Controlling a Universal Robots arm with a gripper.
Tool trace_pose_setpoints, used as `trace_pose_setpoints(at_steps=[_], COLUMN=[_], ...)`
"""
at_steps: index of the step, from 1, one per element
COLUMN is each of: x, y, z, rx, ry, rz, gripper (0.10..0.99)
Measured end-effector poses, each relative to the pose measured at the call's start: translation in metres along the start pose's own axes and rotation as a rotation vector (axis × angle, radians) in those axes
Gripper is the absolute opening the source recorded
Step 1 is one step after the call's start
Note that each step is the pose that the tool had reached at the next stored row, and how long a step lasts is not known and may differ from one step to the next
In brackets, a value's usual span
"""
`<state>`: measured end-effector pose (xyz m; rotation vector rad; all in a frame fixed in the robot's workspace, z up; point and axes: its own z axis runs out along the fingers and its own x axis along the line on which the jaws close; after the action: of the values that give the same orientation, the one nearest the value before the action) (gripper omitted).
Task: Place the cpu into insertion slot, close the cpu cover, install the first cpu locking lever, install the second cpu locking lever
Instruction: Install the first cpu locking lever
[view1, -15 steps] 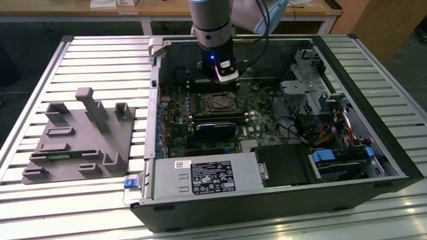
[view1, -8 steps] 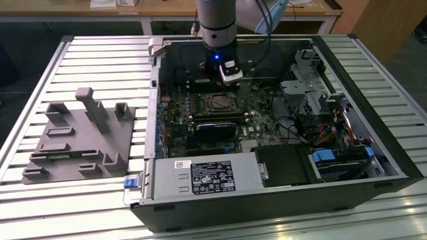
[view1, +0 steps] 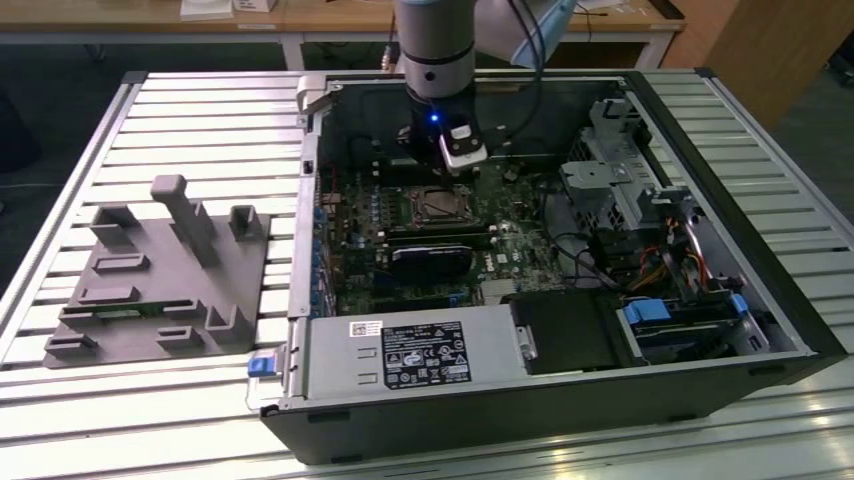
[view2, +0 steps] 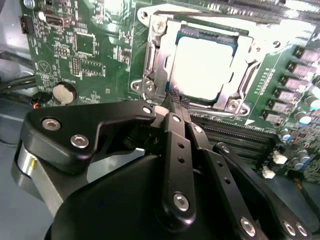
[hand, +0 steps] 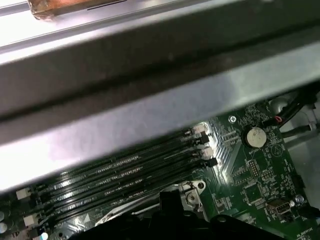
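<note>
**CPU seated, cover down, gripper closed at the socket's edge**

The open computer case (view1: 561, 330) is seen lying on a slatted table (view1: 120, 400), with the arm reaching down into its far end in the exterior view. A grey fixture block (view1: 154, 290) is found on the table at the exterior view's left, well apart from the case.

In the second wrist view the cpu (view2: 202, 67) is shown lying flat inside the insertion slot (view2: 155, 65), its pale metal face bright under the light. The cpu cover (view2: 247, 55) is seen lowered around it, the silvery frame lying over the chip's edges with the cut-out centre leaving the face exposed. The green motherboard (view2: 90, 55) is spread all round the socket, and a round coin battery (view2: 64, 93) is seen on it to one side.

The gripper (view2: 176, 102) is held just beside the socket's far edge in the exterior view. Its black fingers (view2: 180, 150) are pressed together, tips meeting at a narrow point; nothing is seen pinched between them. Whether the tips touch a lever or the frame cannot be told.

In the first wrist view, long black memory slots (hand: 120, 175) are seen running beneath a grey metal case rail (hand: 150, 105).
</note>
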<state>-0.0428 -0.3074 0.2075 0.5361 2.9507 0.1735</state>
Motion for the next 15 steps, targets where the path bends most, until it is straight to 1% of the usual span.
trace_pose_setpoints(at_steps=[8,10,11,12,15], x=[-0.0021,-0.0024,-0.0024,-0.0024,-0.0023], y=[-0.0113,-0.0123,-0.0123,-0.0123,-0.0125], z=[-0.0010,-0.0010,-0.0008,-0.0006,0.0001], rx=[-0.004,-0.004,-0.002,0.003,0.021], ry=[0.0020,0.0031,0.0077,0.0162,0.0390], rz=[-0.005,-0.006,-0.005,-0.005,-0.004], gripper=[0.106,0.106,0.106,0.106,0.106])
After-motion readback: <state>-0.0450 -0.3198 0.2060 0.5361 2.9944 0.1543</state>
